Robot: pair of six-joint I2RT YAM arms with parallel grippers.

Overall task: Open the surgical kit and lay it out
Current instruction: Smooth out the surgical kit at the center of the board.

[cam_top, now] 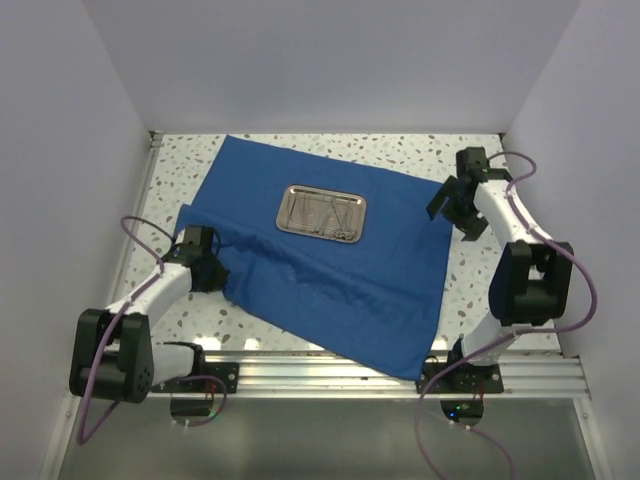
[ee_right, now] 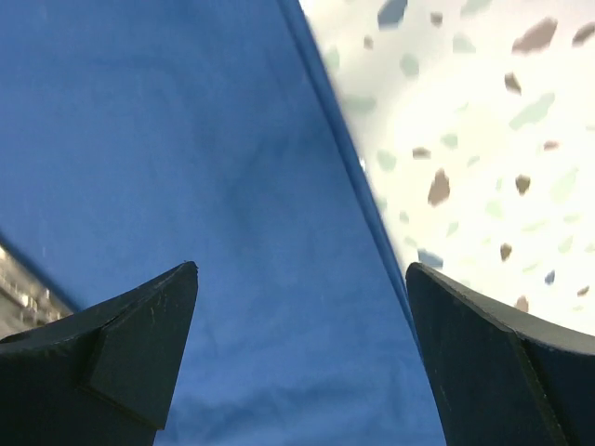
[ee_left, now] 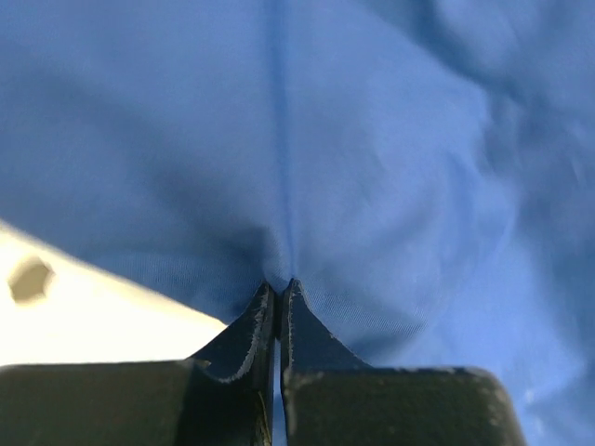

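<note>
Well to the left of the steel tray (cam_top: 282, 212), the left gripper (ee_left: 281, 288) is clamped on a pinch of the royal-blue cloth wrap (cam_top: 330, 290), probably to draw that rumpled side flat. Right of the tray, the right gripper (cam_top: 447, 200) hovers with its jaws wide apart over the wrap's edge, holding nothing, seemingly poised to take it. The tray, thin instruments (cam_top: 322, 212) inside, rests on the spread-out wrap.

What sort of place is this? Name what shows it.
Most likely a robotics test cell, not an operating room: white walls box in a speckled tabletop, the left arm and right arm are bolted to an aluminium rail, and a blue cloth with a steel tray lies between them.
</note>
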